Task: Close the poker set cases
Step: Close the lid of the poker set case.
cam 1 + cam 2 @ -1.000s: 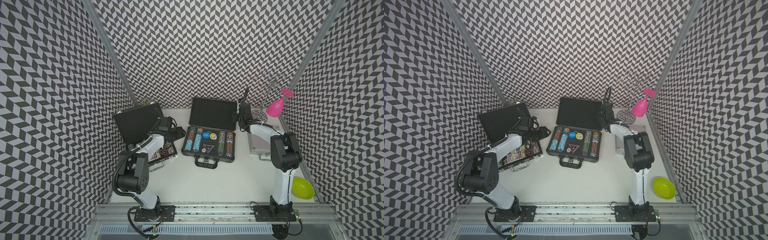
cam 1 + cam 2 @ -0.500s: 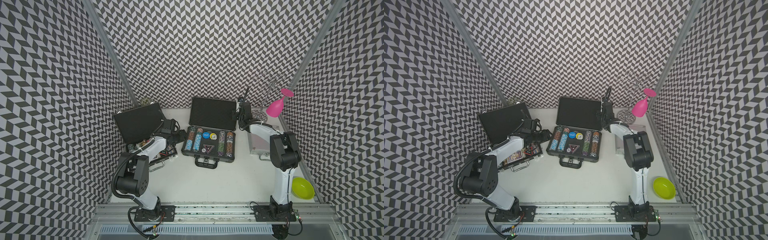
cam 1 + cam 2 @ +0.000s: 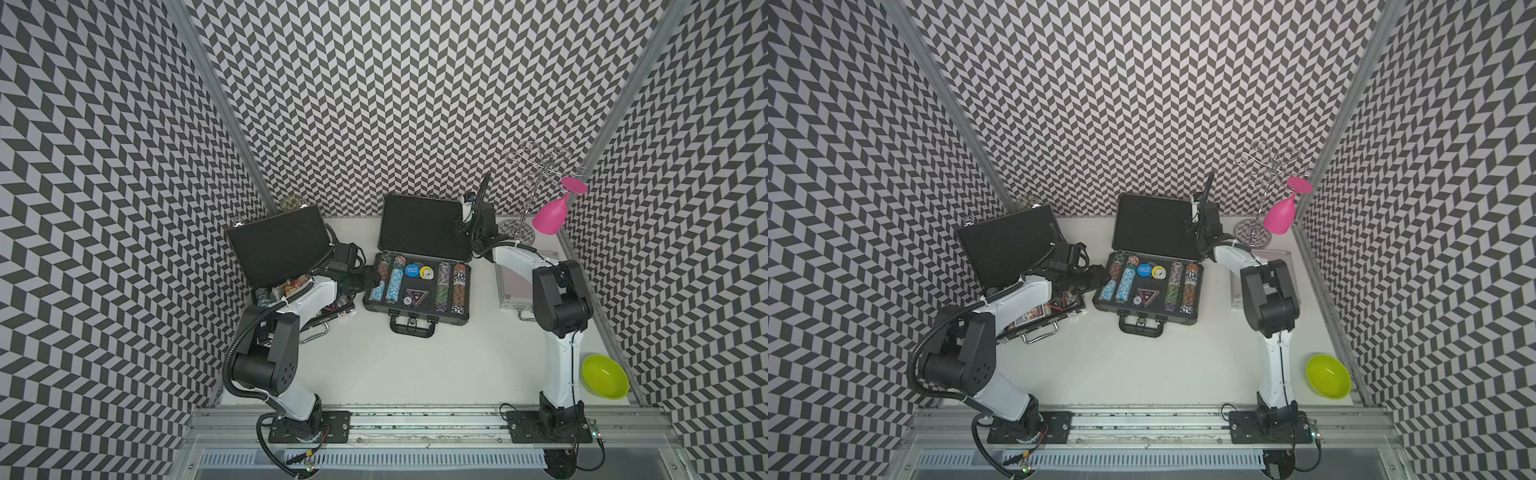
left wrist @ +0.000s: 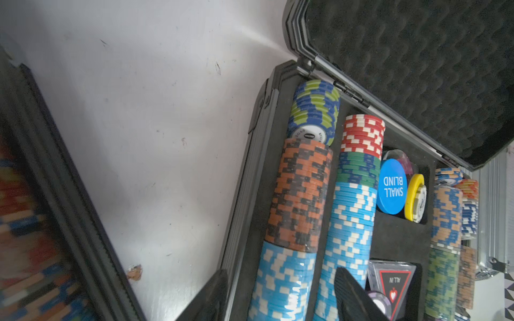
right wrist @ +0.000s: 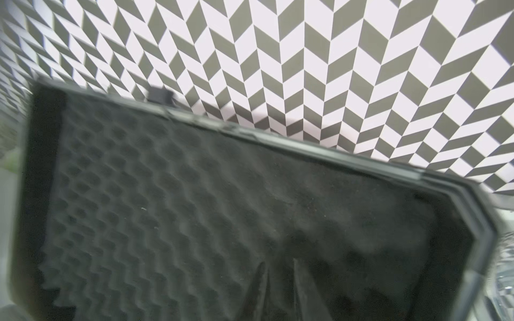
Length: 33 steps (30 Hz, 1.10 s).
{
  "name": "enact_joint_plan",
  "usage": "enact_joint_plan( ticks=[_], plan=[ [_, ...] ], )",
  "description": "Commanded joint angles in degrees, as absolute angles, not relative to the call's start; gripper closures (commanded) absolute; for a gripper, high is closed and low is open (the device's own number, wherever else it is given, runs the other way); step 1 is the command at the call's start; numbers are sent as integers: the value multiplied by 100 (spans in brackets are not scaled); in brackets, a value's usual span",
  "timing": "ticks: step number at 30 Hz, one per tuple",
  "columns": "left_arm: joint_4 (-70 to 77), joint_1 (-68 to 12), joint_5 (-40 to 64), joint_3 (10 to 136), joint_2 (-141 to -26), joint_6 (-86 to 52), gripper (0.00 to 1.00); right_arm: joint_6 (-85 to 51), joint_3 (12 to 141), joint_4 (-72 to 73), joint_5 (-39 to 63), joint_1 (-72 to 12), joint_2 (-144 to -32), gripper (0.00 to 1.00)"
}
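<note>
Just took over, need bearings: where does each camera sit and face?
Both top views: overhead at the front, looking down at the table; left arm and right arm show whole.
Left wrist: faces chips in the ribbed case; open left end effector shows.
Right wrist: faces that case's foam lid; right end effector tips show, slightly parted.
All four share that lid.

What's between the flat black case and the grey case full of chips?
Bare white table with one small brownish speck, per the left wrist view; the open left pincer straddles the wall of the grey case.
</note>
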State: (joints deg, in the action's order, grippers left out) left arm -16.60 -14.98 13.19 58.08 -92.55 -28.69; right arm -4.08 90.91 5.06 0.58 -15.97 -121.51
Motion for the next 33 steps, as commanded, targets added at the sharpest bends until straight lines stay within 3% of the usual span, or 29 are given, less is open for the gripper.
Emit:
enact_joint_plan(
  ticks=[1, 6, 14, 23, 33],
  plan=[
    [-1773, -1503, 1160, 5981, -9158, -2795, 36, -587, 8896, 486, -139, -1608, -11664, 66],
    [-1783, -1427, 1061, 6003, -9167, -2778, 36, -864, 8615, 271, -635, -1587, -11329, 55],
    [-1879, -1222, 865, 6060, -9196, -2766, 35, -1342, 8411, -43, -267, -1285, -11312, 45],
    [-1567, -1204, 1007, 5543, -9184, -3068, 36, -1255, 8789, -228, 300, -1121, -11873, 44],
    [-1308, -1252, 1437, 5329, -9327, -3121, 38, -1283, 9177, -332, 662, -1132, -12295, 50]
  ],
)
